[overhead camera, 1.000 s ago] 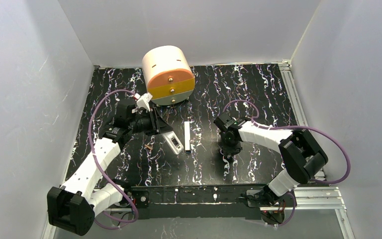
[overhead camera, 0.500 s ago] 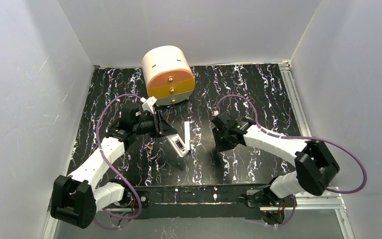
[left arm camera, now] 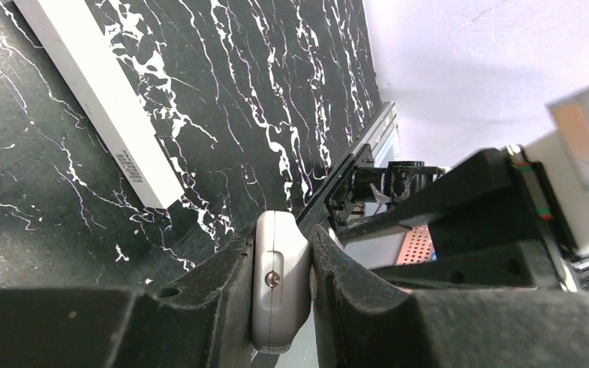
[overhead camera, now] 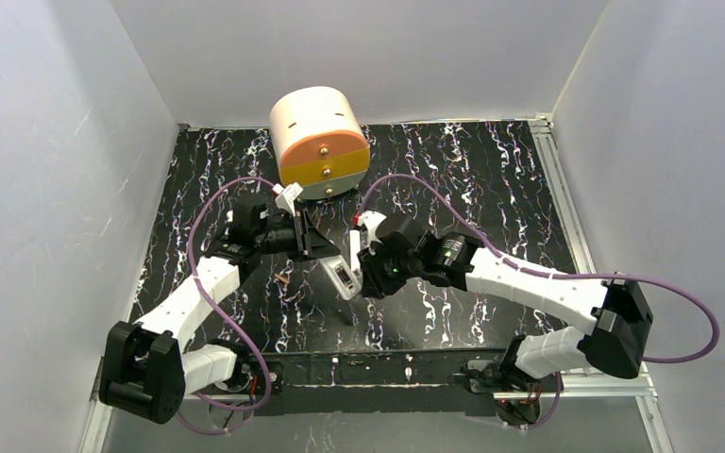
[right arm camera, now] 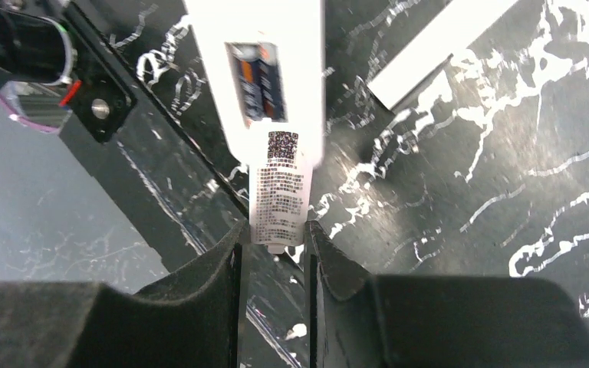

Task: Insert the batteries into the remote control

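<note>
Hidden: remote control ends cut off.
Axis: slanted between grippers.
Left gripper: clamped remote.
Right gripper: pinched its battery cover.

Remote control between left end effector and right end effector, bar just behind it.

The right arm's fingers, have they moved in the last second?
Yes. The right gripper swung left across the table, reaching the remote control beside the white bar.
</note>
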Tool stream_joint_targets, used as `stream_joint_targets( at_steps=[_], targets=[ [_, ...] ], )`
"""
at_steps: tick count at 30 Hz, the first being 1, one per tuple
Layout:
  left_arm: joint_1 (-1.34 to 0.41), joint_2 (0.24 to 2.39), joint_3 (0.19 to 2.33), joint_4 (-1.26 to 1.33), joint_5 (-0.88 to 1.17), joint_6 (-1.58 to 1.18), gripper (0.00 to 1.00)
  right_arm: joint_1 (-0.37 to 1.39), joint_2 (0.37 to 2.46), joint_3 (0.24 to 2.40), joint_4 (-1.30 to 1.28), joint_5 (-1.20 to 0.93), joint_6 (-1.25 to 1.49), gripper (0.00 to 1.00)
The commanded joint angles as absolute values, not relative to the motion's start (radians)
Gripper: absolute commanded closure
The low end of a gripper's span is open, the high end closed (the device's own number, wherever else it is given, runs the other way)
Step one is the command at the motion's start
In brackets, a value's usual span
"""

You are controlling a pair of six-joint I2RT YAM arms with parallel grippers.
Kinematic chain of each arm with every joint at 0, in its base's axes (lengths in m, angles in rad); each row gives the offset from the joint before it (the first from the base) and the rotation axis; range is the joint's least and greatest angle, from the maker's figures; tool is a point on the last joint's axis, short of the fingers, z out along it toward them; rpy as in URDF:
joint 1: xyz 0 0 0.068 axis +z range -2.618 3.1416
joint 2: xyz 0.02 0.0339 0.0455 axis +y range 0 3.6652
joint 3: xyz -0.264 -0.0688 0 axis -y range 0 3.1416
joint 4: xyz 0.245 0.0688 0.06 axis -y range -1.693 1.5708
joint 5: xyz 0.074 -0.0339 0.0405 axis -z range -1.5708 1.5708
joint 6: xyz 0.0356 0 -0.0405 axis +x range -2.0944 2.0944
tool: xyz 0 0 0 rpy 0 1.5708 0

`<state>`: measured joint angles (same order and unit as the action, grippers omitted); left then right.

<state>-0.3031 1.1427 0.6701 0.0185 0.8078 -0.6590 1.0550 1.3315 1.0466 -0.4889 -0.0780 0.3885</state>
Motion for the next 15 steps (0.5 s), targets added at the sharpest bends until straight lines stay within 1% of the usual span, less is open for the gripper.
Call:
stream_joint_targets(
  at_steps=[1,6,12,15],
  targets=[
    [-0.301,1.14,0.669,0.035,0.865,-0.675,1.0,1.087,1.361,1.161,-0.491,-0.063,0.339,0.75],
    [-0.301,1.142,0.682,0.007,0.861,-0.678,1.0,1.108,1.402,1.214,-0.509,-0.03,0.321,0.74],
    [-0.302,1.155,0.736,-0.127,0.84,-0.66,1.0,1.148,1.454,1.274,-0.579,0.061,0.275,0.74],
    [-0.302,1.151,0.747,-0.138,0.84,-0.655,1.0,1.156,1.464,1.282,-0.579,0.071,0.266,0.74]
  ],
)
